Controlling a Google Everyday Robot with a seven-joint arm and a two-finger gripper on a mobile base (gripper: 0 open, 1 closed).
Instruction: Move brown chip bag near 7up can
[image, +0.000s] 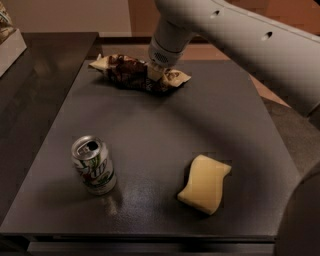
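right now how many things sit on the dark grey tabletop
3: the brown chip bag at the far edge under the pincer, the 7up can near left, a yellow sponge block near right.

Brown chip bag (125, 73) lies flat and crinkled at upper centre, dark brown middle, cream ends. 7up can (93, 165) stands upright at lower left, well apart from it. Gripper (156, 75) is down on the bag's right part.
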